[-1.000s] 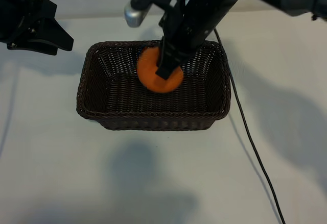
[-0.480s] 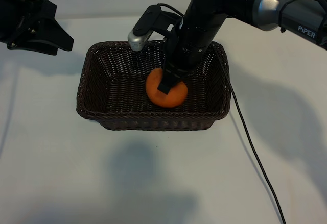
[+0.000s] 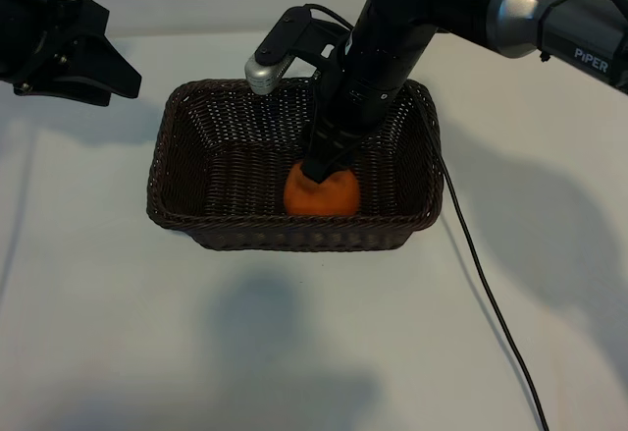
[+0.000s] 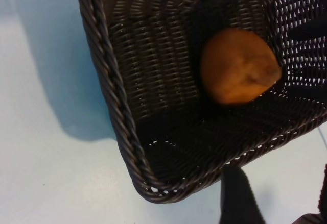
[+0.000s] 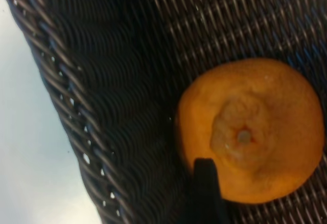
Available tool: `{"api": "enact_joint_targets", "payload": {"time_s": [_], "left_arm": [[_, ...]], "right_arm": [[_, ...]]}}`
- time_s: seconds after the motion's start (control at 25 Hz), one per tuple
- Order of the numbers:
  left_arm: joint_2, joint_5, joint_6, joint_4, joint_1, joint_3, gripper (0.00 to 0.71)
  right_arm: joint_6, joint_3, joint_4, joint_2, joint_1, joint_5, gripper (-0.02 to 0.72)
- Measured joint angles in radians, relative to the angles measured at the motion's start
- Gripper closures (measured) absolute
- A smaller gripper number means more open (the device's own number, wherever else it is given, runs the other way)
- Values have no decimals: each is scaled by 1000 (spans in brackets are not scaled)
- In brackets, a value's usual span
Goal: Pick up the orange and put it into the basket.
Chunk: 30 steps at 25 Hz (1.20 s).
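The orange (image 3: pixel 321 195) lies on the floor of the dark woven basket (image 3: pixel 162 156), against its near wall. My right gripper (image 3: pixel 322 170) hangs just above it inside the basket, open, with one fingertip over the top of the fruit. In the right wrist view the orange (image 5: pixel 253 129) rests on the weave with its knobby stem end up, and one dark finger (image 5: pixel 204 178) overlaps its edge. The left gripper (image 3: pixel 113 80) is parked at the far left, open and holding nothing. Its wrist view shows the basket's corner (image 4: pixel 110 81) and the orange (image 4: pixel 237 66) inside.
A black cable (image 3: pixel 491 294) runs across the white table from the basket's right side toward the near edge. The right arm's silver wrist camera (image 3: pixel 263 76) hangs over the basket's far rim.
The right arm came down into the basket with the orange and moved toward the near wall. Its fingers have spread, and the orange now rests on the basket floor.
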Motion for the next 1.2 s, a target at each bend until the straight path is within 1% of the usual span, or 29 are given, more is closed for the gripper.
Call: {"api": "enact_joint_targets", "payload": {"time_s": [0.08, 0.16, 0.36, 0.56, 0.84, 0.96, 1.12, 1.2], "left_arm": [[0, 0, 1, 0, 0, 0, 281], [0, 0, 1, 0, 0, 0, 281], [0, 0, 2, 0, 0, 0, 281], [0, 0, 4, 0, 0, 0, 281], [0, 0, 6, 0, 0, 0, 281], [0, 0, 6, 0, 0, 0, 281], [0, 0, 6, 0, 0, 0, 281], [0, 0, 6, 0, 0, 0, 281]], "right_arm": [[2, -1, -2, -17, 0, 3, 152], [14, -20, -11, -44, 0, 27, 156], [59, -129, -51, -102, 0, 117, 181], [77, -227, -64, -124, 0, 194, 191], [112, -258, -75, -124, 0, 201, 192], [149, -258, -86, -125, 0, 201, 208], [216, -258, -140, -125, 0, 201, 285], [247, -258, -150, -127, -3, 201, 340]]}}
